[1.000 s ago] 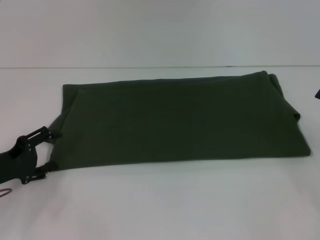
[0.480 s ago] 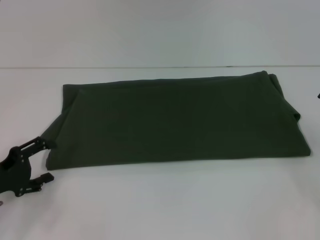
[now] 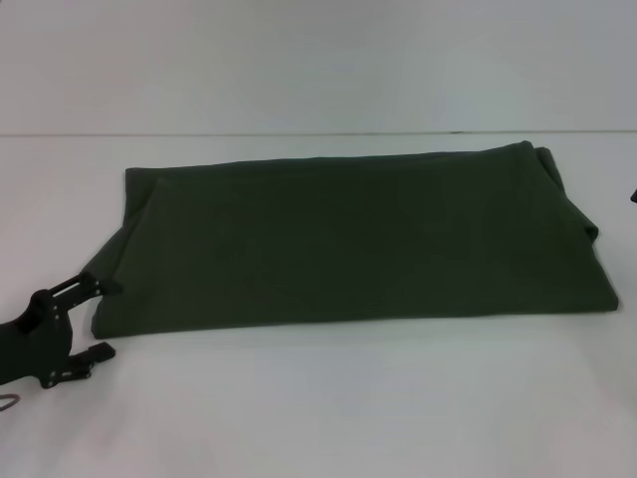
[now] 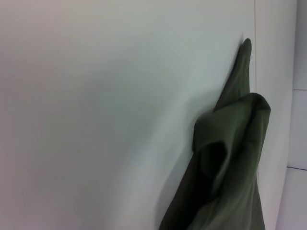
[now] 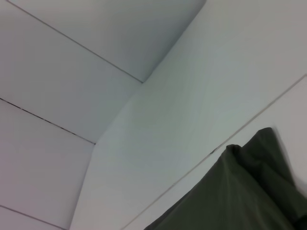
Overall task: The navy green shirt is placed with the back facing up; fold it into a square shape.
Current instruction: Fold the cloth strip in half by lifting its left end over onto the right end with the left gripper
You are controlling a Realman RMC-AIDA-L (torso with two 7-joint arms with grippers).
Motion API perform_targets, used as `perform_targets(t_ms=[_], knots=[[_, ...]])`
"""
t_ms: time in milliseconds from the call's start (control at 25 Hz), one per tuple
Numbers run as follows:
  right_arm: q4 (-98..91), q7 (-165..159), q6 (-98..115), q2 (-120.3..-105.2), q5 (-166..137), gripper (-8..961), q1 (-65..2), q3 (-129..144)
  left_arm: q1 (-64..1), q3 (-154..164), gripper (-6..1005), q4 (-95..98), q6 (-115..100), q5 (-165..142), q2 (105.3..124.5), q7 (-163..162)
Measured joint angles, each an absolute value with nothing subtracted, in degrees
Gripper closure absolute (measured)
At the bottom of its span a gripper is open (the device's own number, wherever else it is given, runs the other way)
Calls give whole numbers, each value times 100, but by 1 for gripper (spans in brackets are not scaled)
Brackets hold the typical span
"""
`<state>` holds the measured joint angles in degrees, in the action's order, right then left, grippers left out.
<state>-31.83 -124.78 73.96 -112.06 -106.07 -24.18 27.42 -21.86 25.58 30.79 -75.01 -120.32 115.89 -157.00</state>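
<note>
Right, your navy green shirt (image 3: 348,239) lies flat across the middle of the head frame, folded into a long wide band running from well left of centre almost to the right edge. Top surface is plain, no lettering showing. Far edge is straight; near edge runs straight too, dipping slightly toward lower left. At the right end the cloth bunches into a small rounded fold near the upper right corner of the band. At the left end a loose flap of fabric sticks out below the main corner, toward the lower left.

The table (image 3: 328,408) under it is plain white, and its far edge shows as a thin line across the upper third of the frame.

Your left gripper (image 3: 88,317) sits at the lower left of the head frame, just beside the shirt's left end. Its two black fingers are spread wide with the shirt's near left corner between their tips. The upper fingertip (image 3: 100,284) looks right at the loose flap; you can't tell from here whether it touches. The lower one is clear of the cloth, over bare table.

In the left wrist view the shirt (image 4: 230,158) fills the lower right, its end fold rumpled with a dark pocket.

The right wrist view shows only a shirt corner (image 5: 240,196) at lower right. The right gripper itself is not visible in any view, so I can't tell you its state.
</note>
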Motion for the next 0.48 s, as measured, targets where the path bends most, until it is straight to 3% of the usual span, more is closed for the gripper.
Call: perform_targets(t_ms=[480], knots=[[-3173, -12445, 7365, -11215, -10609, 221, -2417, 2742, -2529, 2636, 50, 2834, -7212, -12164, 11579, -15710]])
